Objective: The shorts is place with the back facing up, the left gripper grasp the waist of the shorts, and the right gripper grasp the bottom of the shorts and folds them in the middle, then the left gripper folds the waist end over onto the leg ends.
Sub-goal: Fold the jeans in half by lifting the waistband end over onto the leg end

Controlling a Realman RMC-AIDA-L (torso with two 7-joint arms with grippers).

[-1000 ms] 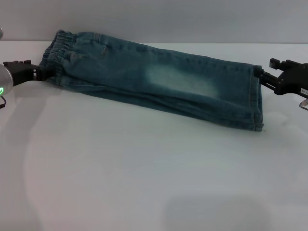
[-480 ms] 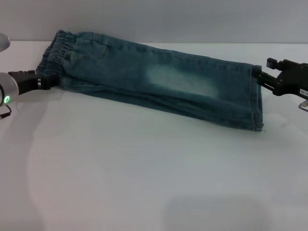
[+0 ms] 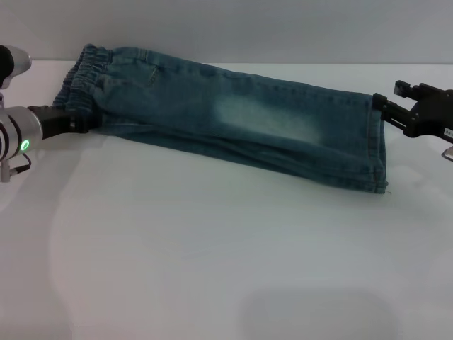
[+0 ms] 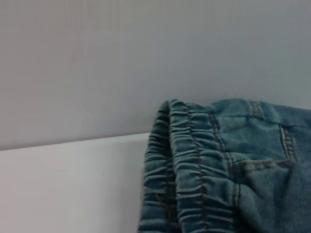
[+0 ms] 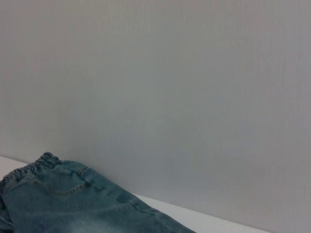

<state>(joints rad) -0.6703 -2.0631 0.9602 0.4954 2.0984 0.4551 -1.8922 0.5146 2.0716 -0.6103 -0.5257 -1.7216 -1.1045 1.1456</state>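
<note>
The white table [image 3: 212, 269] lies bare nearest us, then the denim shorts [image 3: 233, 117] stretched flat across it, folded lengthwise, elastic waist at one end and leg hems at the other. The left gripper [image 3: 79, 122] is right at the waist's near corner, touching the fabric — whether its fingers are clamped, I cannot tell. The right gripper [image 3: 379, 106] sits at the hem's far corner, fingers parted — just beside the denim

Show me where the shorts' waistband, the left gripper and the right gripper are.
waistband [image 4: 187, 160], left wrist view, on the gathered elastic.
left gripper [image 3: 76, 122], head view, at its tip beside the waist.
right gripper [image 3: 382, 108], head view, at its tip by the hem.
</note>
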